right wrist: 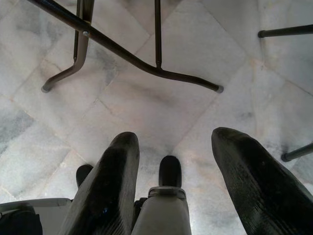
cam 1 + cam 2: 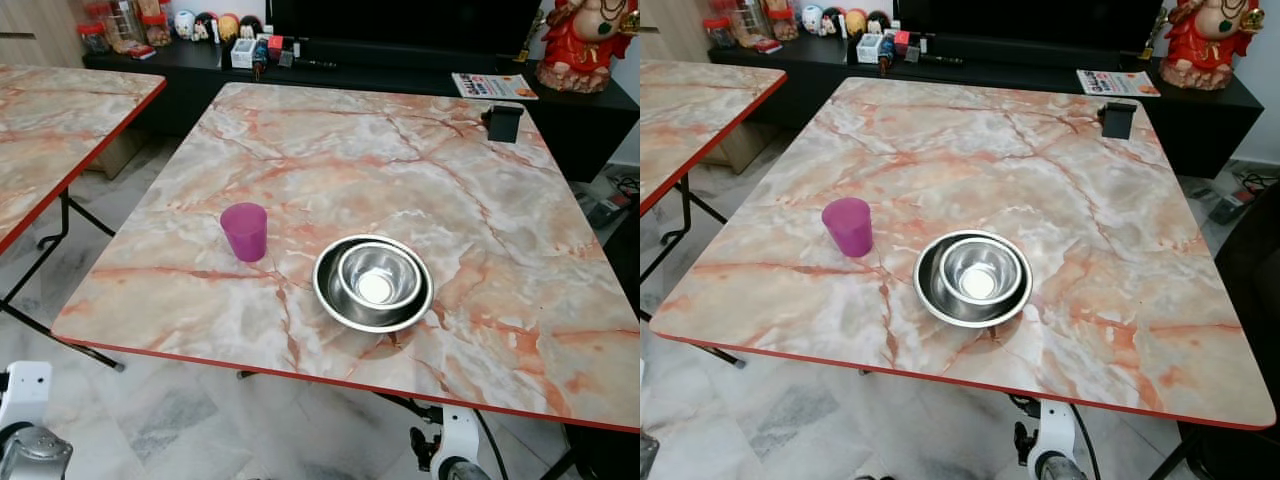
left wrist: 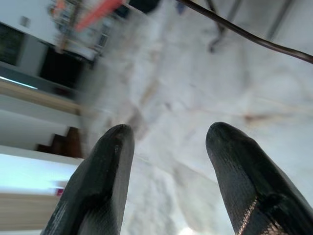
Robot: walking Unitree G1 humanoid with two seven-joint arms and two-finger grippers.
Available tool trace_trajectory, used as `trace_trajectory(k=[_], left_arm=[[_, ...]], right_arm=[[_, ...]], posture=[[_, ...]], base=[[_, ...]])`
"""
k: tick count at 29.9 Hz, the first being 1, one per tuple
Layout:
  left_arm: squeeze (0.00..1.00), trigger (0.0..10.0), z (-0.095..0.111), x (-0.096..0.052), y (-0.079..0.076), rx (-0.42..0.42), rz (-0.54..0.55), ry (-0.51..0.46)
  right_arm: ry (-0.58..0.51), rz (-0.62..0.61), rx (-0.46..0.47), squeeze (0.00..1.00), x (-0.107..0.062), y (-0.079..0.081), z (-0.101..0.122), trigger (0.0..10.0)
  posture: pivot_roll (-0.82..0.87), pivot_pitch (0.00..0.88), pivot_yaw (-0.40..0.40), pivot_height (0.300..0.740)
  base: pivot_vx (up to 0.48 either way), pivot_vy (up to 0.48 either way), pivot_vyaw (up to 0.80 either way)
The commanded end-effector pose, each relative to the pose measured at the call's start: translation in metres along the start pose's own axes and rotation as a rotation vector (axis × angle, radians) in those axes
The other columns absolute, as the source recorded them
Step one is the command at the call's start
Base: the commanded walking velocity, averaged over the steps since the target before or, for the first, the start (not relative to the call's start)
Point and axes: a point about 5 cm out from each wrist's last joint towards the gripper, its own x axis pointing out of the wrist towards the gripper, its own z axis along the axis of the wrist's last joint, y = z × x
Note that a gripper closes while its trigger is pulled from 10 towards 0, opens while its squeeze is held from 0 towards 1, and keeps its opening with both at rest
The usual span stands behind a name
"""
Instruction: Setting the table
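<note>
My left gripper (image 3: 168, 147) and right gripper (image 1: 176, 147) spread wide over floor (image 1: 161, 98), black holder (image 2: 504, 123) far back, purple cup (image 2: 245, 231) beside nested steel bowls (image 2: 373, 283) on marble table (image 2: 400, 150).

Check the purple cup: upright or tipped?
Upright. The purple cup stands on its base on the table, open mouth up, left of the stacked steel bowls. Contents: cannot tell.
</note>
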Motion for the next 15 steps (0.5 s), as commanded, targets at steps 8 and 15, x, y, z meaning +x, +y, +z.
trace_trajectory(k=[8,15], left_arm=[[0.00,10.0,-0.014,-0.042,-0.071,-0.351,-0.448,0.185],[0.00,10.0,-0.001,-0.076,-0.112,-0.298,-0.760,0.095]], right_arm=[[0.004,-0.009,0.008,0.00,0.000,-0.003,0.000,10.0],[0.001,-0.017,0.011,0.00,0.000,-0.005,0.002,10.0]], posture=[[0.09,0.081,-0.025,0.740],[0.08,0.088,-0.034,0.740]], base=[[0.000,0.000,0.00],[0.000,0.000,0.00]])
